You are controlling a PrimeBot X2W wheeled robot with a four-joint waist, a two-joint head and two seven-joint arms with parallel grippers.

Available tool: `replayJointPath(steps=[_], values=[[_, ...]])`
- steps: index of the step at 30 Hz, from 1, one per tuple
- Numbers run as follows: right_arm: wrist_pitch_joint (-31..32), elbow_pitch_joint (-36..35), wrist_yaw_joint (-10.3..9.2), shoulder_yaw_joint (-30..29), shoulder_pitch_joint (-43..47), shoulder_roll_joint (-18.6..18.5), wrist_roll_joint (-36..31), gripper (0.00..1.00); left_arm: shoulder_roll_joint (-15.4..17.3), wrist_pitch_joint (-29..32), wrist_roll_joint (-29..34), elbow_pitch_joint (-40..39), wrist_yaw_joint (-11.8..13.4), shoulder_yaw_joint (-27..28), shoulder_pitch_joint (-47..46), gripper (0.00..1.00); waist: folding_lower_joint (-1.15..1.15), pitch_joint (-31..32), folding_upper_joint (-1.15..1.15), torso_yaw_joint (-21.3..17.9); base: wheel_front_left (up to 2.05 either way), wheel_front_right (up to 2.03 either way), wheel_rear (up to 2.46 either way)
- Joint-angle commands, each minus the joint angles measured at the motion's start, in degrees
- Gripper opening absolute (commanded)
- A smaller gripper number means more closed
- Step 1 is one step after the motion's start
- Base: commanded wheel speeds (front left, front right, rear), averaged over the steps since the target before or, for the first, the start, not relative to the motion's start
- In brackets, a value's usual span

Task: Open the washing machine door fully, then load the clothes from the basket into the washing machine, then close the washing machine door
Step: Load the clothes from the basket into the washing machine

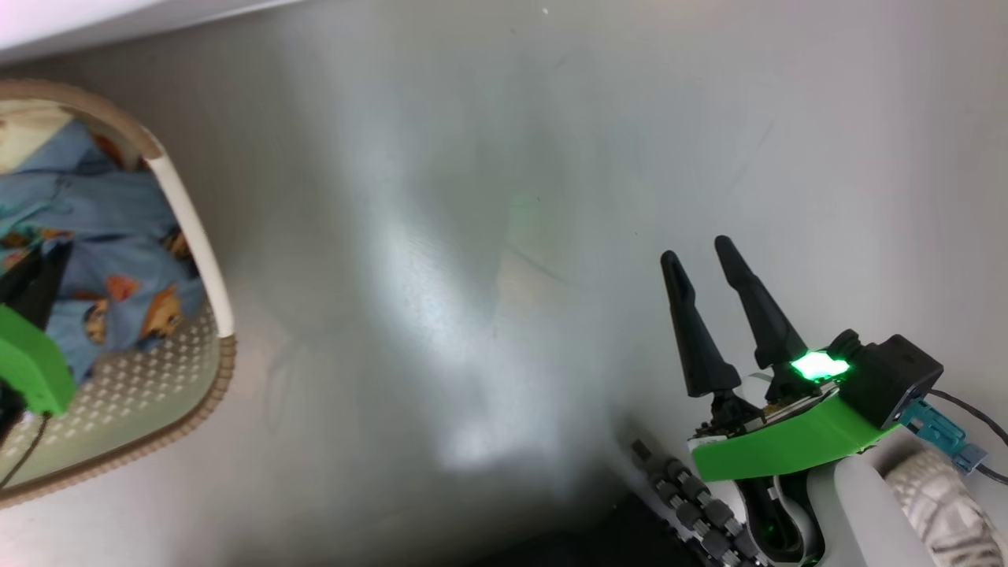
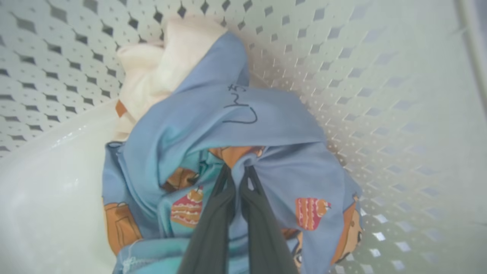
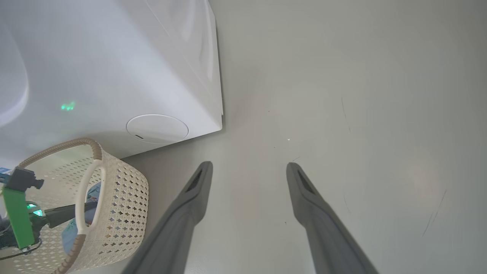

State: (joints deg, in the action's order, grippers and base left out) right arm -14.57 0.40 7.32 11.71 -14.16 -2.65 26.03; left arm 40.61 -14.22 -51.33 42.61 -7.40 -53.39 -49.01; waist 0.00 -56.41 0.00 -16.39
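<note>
On my left wrist feed, the only writing I find is a few thin black strokes point(image 2: 239, 107) on the clothes point(image 2: 179, 129), high on the blue fold: a small squiggle above a wide U-shaped curve. I cannot read them as letters. On my right wrist feed, the filter cap point(image 3: 157, 128) of the washing machine point(image 3: 114, 57) carries a tiny dark mark, too small to read.

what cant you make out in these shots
- Head view: the cream perforated plastic basket is cut off by the left edge.
- Left wrist view: folds of the light blue cartoon-print clothes hide the fingertips of the left gripper.
- Right wrist view: the white boxy washing machine runs off the left edge; whether it stands open cannot be told.
</note>
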Motion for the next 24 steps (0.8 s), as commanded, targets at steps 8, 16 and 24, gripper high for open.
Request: replayJointPath(steps=[8, 16, 24], values=[[-0.4, 1.0, 0.17, -0.7, 1.1, -0.2, -2.4, 1.0, -1.3, -0.8, 1.6, -5.3, -0.1, 9.7, 8.1, 0.0, 0.0, 7.4, 0.0, 4.9, 0.0, 0.0, 0.0], [-0.4, 2.8, 0.17, -1.8, 1.3, -0.2, -4.6, 1.0, -5.3, -0.8, 3.8, -9.7, -0.1, 16.9, 14.3, 0.0, 0.0, 13.1, 0.0, 7.9, 0.0, 0.0, 0.0], [-0.4, 4.6, 0.17, -2.8, 2.3, -0.2, -6.3, 1.0, -9.0, -0.8, 6.4, -12.3, -0.1, 22.7, 19.9, 0.0, 0.0, 19.1, 0.0, 10.3, 0.0, 0.0, 0.0]])
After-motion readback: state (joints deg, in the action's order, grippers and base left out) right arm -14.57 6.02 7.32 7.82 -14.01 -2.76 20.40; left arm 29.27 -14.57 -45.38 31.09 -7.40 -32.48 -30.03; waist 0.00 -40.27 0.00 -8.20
